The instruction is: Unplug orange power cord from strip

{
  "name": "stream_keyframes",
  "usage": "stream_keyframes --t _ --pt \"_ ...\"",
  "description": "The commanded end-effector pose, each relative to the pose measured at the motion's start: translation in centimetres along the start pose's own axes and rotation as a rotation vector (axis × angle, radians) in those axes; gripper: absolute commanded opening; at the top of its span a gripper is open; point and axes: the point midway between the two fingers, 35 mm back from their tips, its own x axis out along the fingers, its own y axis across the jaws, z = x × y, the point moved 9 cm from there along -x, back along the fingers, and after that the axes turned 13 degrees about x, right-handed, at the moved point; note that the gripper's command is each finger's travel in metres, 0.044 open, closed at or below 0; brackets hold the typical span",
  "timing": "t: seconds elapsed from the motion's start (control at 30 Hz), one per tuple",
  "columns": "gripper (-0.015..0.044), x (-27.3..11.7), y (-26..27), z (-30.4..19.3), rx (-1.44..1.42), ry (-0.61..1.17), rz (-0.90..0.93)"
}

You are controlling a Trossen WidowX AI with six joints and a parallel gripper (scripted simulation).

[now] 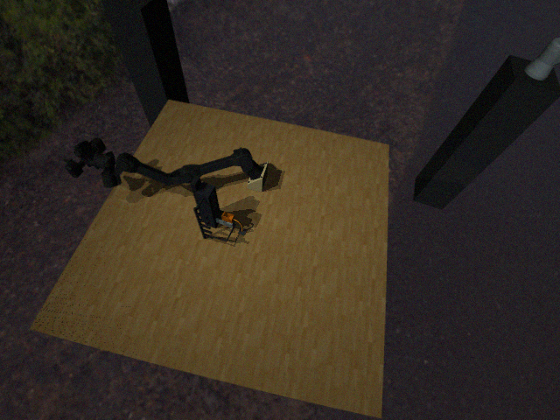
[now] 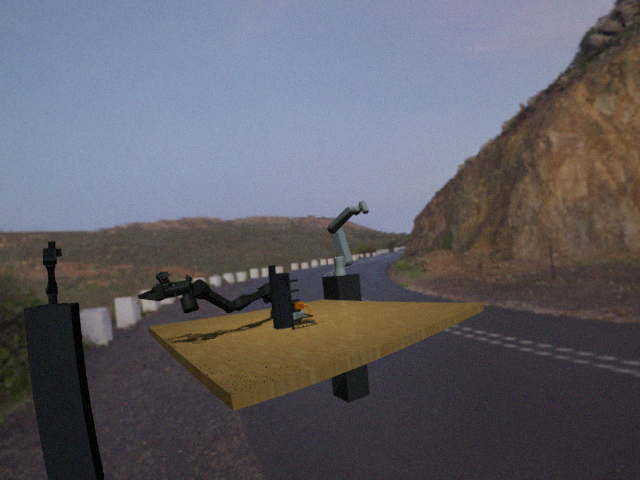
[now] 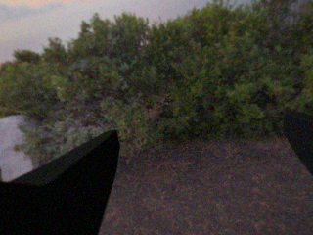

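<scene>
Top view: the gripper (image 1: 83, 156) hangs off the desk (image 1: 294, 271) at nine o'clock, far from the orange plug (image 1: 227, 217) beside the upright power strip (image 1: 206, 210) at centre. Exterior view: gripper (image 2: 149, 294) apart from strip (image 2: 281, 302). Wrist view: fingers spread wide, holding nothing.
</scene>
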Motion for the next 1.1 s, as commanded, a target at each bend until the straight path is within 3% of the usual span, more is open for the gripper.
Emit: stream_keyframes --t 0.0,0.27,0.63,1.07 --pt "0.0374 0.0 -0.1 0.1 -0.001 -0.003 0.0" --pt "0.0164 0.8 -3.3 5.3 -0.094 -0.167 -0.022" --pt "0.016 -1.1 -8.7 17.1 -0.339 -0.532 -0.14" --pt "0.016 -10.3 -12.8 30.5 -0.622 -1.018 -0.409"
